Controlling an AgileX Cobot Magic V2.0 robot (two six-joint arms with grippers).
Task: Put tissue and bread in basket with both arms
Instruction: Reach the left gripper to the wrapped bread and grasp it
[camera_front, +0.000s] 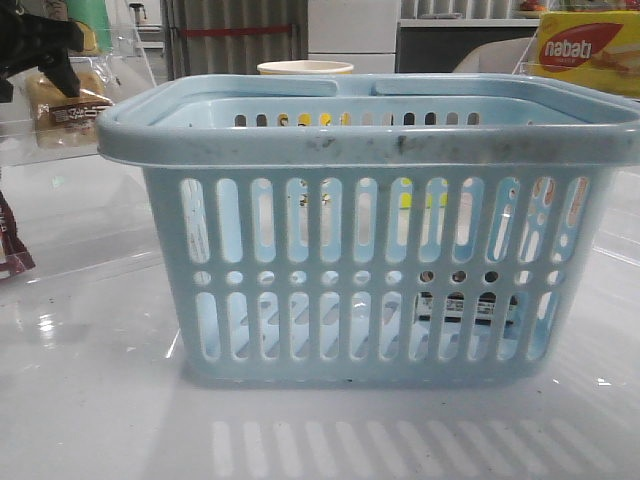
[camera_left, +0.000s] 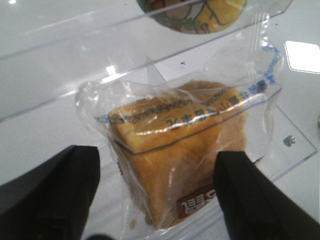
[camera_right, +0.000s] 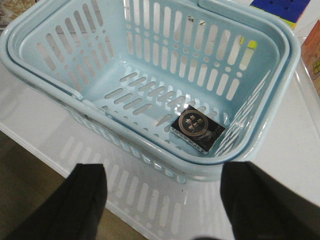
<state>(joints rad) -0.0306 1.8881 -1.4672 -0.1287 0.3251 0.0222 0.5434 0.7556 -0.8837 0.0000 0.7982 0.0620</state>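
The bread (camera_left: 175, 160), a golden-brown square block in a clear plastic wrapper with blue print and a dark brown label at its near corner, lies on a clear plastic tray (camera_left: 292, 145) on the white table (camera_left: 45, 30). The left gripper (camera_left: 157, 192) stands over it with jaws spread wide, one dark finger (camera_left: 50, 195) on each side of the bread, neither clearly touching it. A round printed object (camera_left: 192, 12) lies beyond.

My left gripper (camera_left: 157, 200) is straddling the bread (camera_left: 180, 150), fingers spread with room either side of the loaf; a clear acrylic shelf (camera_left: 75, 55) is crowding close behind it. My right gripper (camera_right: 162, 205) is hovering open outside the basket (camera_right: 150, 65), whose mouth is standing unobstructed. Only the tissue (camera_right: 196, 128) is occupying one floor corner, leaving the rest free.
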